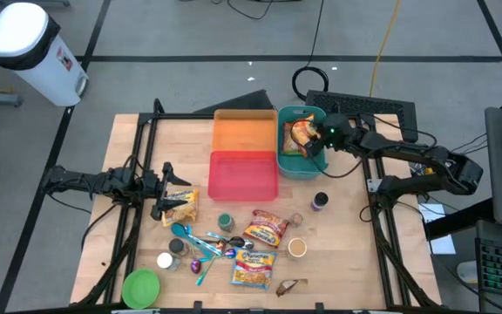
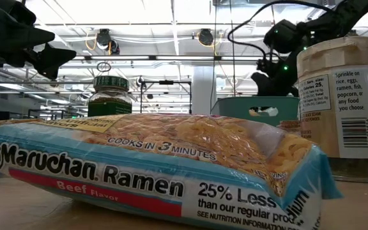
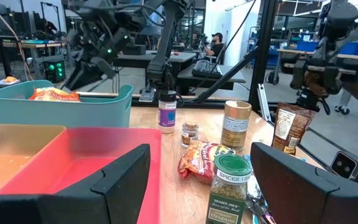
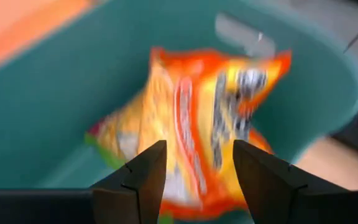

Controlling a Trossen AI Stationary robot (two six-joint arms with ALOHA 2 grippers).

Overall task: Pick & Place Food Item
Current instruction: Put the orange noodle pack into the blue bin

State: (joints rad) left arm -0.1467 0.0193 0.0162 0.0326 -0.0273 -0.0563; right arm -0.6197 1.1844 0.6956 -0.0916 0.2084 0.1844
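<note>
An orange food packet point(image 4: 204, 118) lies in the teal bin point(image 1: 301, 166) at the table's far right, propped up against the bin's inside; it also shows in the high view point(image 1: 301, 133) and the left wrist view point(image 3: 53, 94). My right gripper point(image 4: 199, 168) hangs over the bin, slanting down, fingers open. The packet lies beyond the fingertips with nothing between them. My left gripper point(image 3: 201, 180) waits level at the table's left point(image 1: 159, 194), open and holding nothing.
An orange bin point(image 1: 244, 131) and a red bin point(image 1: 243, 174) stand left of the teal one. Ramen packets point(image 1: 255, 270), a snack bag point(image 1: 266, 228), spice jars point(image 1: 320, 201), spoons and a green bowl point(image 1: 140, 286) crowd the near half. A keyboard point(image 1: 364, 106) lies behind the table.
</note>
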